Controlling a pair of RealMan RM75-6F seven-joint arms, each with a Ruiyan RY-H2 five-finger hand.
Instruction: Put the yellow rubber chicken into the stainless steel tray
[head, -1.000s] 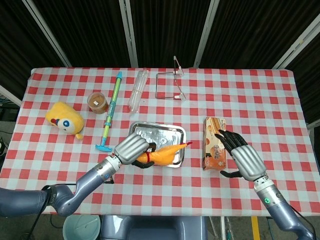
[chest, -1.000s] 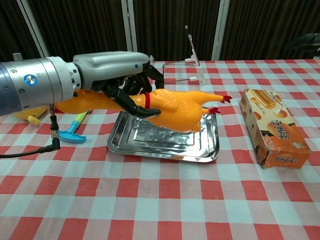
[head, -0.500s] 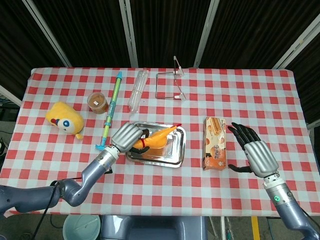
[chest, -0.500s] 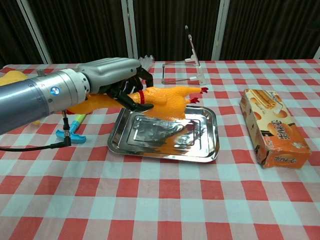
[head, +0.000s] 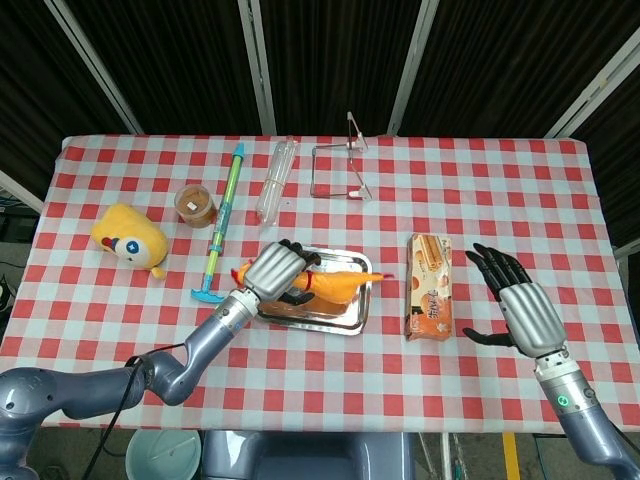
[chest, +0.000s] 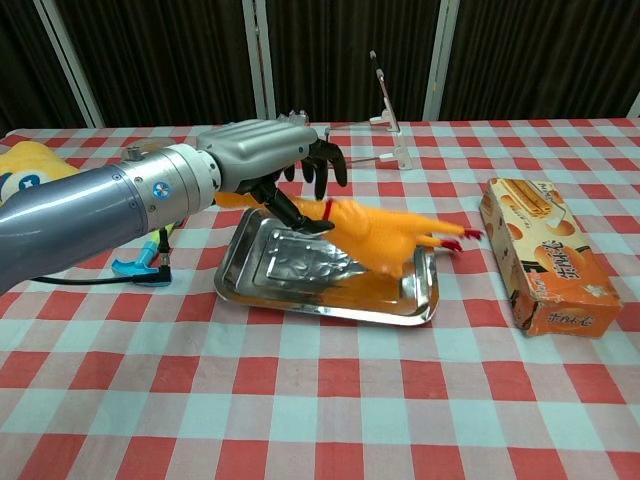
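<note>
the yellow rubber chicken (chest: 375, 235) is seen lying across the stainless steel tray (chest: 300, 290), its red feet past the tray's right rim in the chest view. its body is blurred there, so it cannot be told whether it rests fully on the tray floor. its head end is covered by the left hand (chest: 285, 160), whose dark fingers (chest: 325, 165) are spread above the chicken's neck; whether the thumb is touching the chicken cannot be told. in the head view the left hand (head: 280, 270) hides the tray's left part (head: 345, 320) and much of the chicken (head: 340, 285).

the right hand (head: 520, 305) is shown only in the head view, held open with fingers apart, near the orange box (head: 428, 285) but apart from it. the box (chest: 545, 265) is seen on the checked surface (chest: 320, 420) right of the tray.

a yellow plush toy (head: 130, 238) is cut off at the left edge of the chest view. a green-and-blue toy tool (head: 220, 225), a small brown-lidded jar (head: 196, 205), a clear bottle (head: 275, 180) and a wire stand (head: 345, 165) are set farther back; the tool is largely hidden behind the left arm in the chest view.
</note>
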